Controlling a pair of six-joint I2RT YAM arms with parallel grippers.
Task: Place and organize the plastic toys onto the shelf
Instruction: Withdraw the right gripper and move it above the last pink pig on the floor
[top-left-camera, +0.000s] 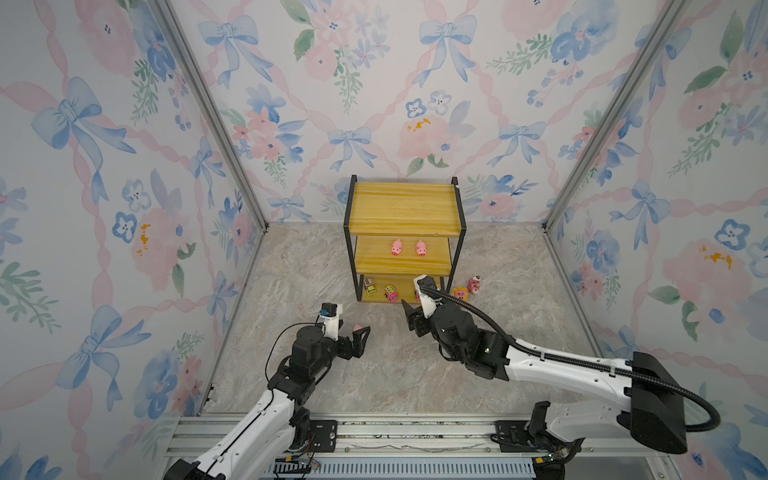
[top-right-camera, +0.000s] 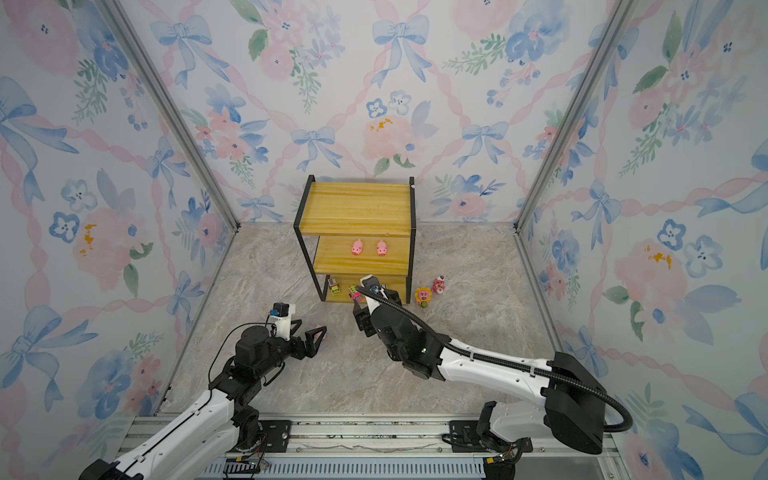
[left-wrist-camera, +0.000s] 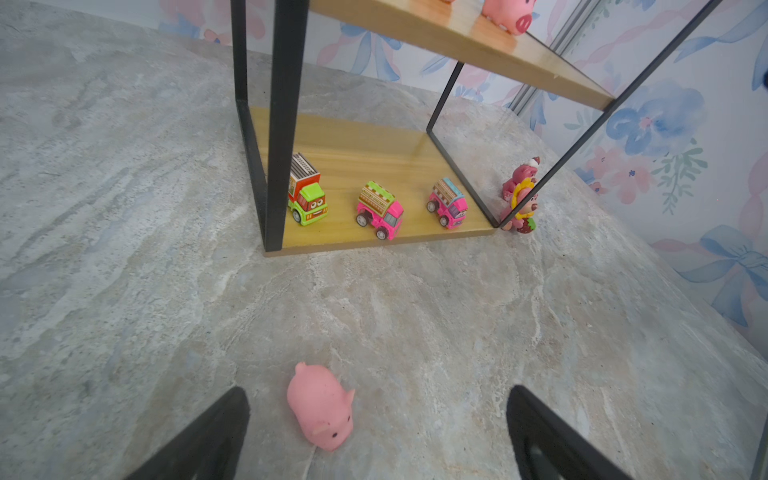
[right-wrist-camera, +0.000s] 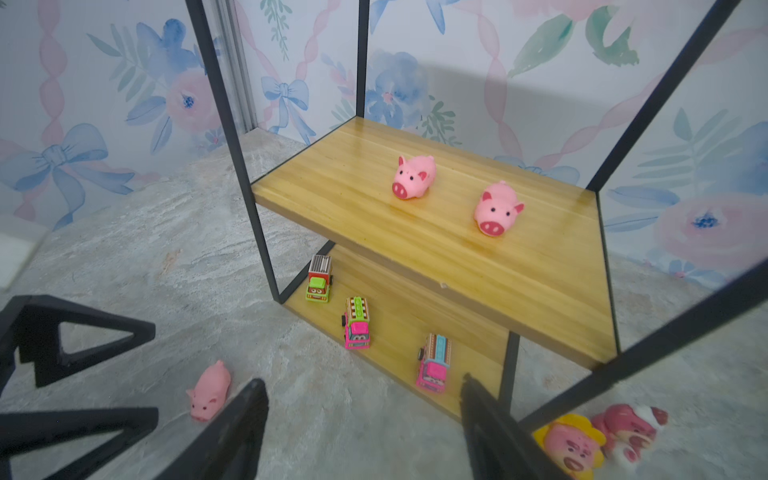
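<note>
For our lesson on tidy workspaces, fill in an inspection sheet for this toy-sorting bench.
Surface: grey marbled tabletop, no spills seen.
Job's things: three-tier yellow wooden shelf with black metal frame, top board bare; two pink plastic pigs on middle board; green toy truck and two pink toy trucks on bottom board; third pink pig, sunflower-faced pink bear and darker pink bear figurine on the tabletop.
Clutter: nothing seen.
Tools: left tool open, at the third pig, not gripping; right tool open, empty, before the bottom board.
Cables: black ribbed hose along right arm; thin black wire looped at left arm.
Surroundings: floral wallpaper walls; aluminium rail in front.
</note>
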